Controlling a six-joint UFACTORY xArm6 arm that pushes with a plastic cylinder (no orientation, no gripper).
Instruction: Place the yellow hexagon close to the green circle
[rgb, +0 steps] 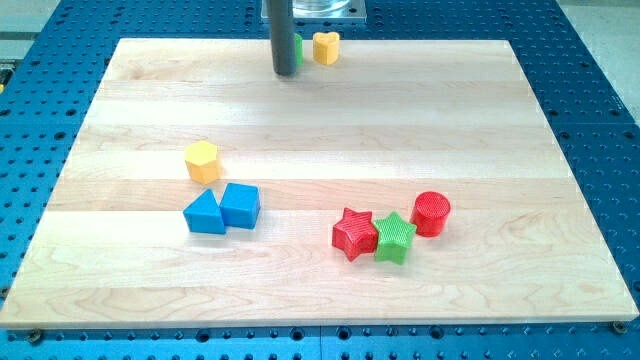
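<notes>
The yellow hexagon (202, 160) lies left of the board's middle, just above the two blue blocks. The green circle (298, 47) is at the view's top edge of the board, mostly hidden behind the rod; only a green sliver shows on the rod's right side. My tip (286, 72) rests at the top of the board, touching or right in front of the green circle, far from the yellow hexagon. A yellow heart-shaped block (326, 47) sits just right of the green circle.
A blue triangle (204, 214) and a blue cube (241, 205) sit side by side below the hexagon. A red star (353, 233), a green star (395, 237) and a red cylinder (432, 213) cluster at lower right. The wooden board (560, 200) lies on a blue perforated table.
</notes>
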